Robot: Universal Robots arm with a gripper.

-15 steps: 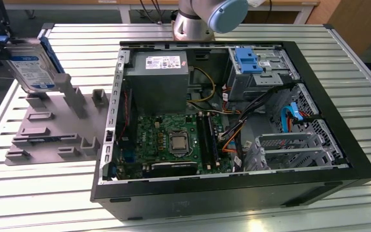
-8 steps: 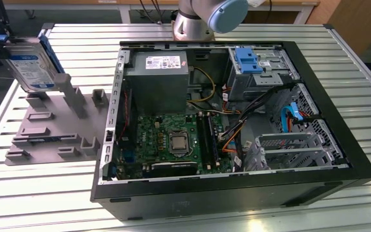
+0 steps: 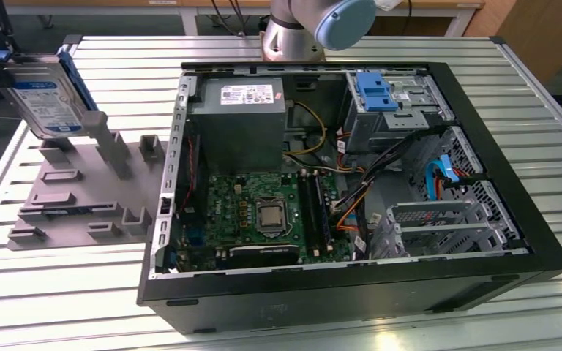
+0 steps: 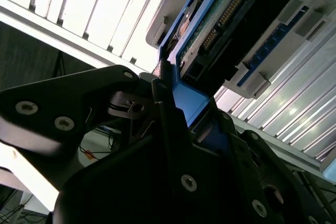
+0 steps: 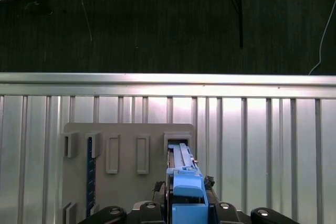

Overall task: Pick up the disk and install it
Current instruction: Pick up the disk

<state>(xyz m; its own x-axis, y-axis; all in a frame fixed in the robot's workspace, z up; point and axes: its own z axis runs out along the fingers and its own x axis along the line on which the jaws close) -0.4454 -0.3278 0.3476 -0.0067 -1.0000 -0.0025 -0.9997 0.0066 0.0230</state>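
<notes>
The disk point(image 3: 47, 102), a silver drive with a white-and-blue label and a blue rail frame, stands on edge at the exterior view's far left, over the back of a grey slotted fixture point(image 3: 66, 197). My gripper point(image 3: 0, 62) is shut on its upper end. In the second wrist view the dark fingers point(image 4: 163, 103) clamp the blue frame of the disk point(image 4: 210, 30). The first wrist view looks down along the disk point(image 5: 181, 166), held in my gripper point(image 5: 187, 205) at a slot of the fixture point(image 5: 126, 129). Whether its lower end is clear of the slot I cannot tell.
An open computer case point(image 3: 515, 190) lies on the slatted metal table point(image 3: 66, 292), to the exterior view's right of the fixture. Inside are a grey power-supply box point(image 3: 242, 102), a green mainboard point(image 3: 261, 212), loose cables and a drive bay with a blue bracket point(image 3: 377, 91). The arm's base point(image 3: 296, 29) stands behind the case.
</notes>
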